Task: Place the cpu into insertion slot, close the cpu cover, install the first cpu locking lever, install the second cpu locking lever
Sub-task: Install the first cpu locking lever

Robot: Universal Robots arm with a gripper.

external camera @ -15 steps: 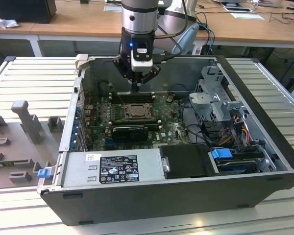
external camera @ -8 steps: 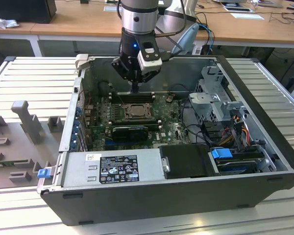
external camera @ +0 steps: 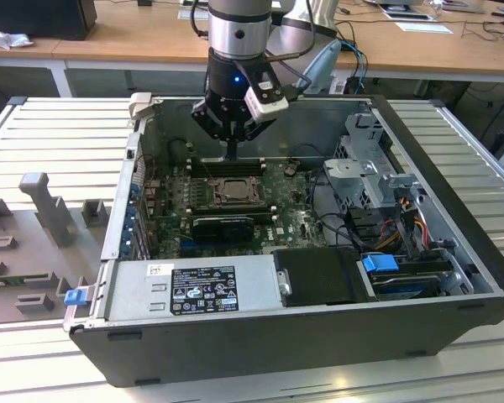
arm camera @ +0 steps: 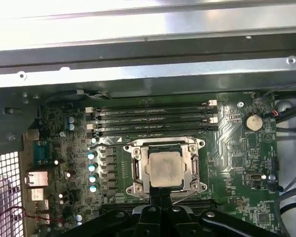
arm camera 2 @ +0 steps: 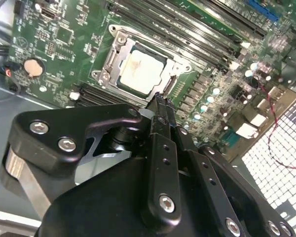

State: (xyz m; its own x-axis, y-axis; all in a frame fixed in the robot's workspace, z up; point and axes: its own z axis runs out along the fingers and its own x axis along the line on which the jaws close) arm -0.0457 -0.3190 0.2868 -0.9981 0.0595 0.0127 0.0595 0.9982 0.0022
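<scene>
Wooden desks (external camera: 151, 38) stand behind the slatted metal table (external camera: 59, 134) bearing an open computer case (external camera: 319, 336). The arm (external camera: 239, 34) reaches straight down into it. Its gripper (external camera: 233, 153), fingers (arm camera 2: 160, 118) pressed together and empty, hangs just beside the insertion slot (external camera: 203, 193), where the cpu (arm camera: 164, 169) lies under the lowered cpu cover (arm camera: 138, 168).

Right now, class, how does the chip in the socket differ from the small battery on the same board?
The chip is square; the battery is round. The chip is clearly larger than the battery. The chip sits framed by the metal cover; the battery sits apart on the green board. Both lie flat and show pale metal faces.
</scene>
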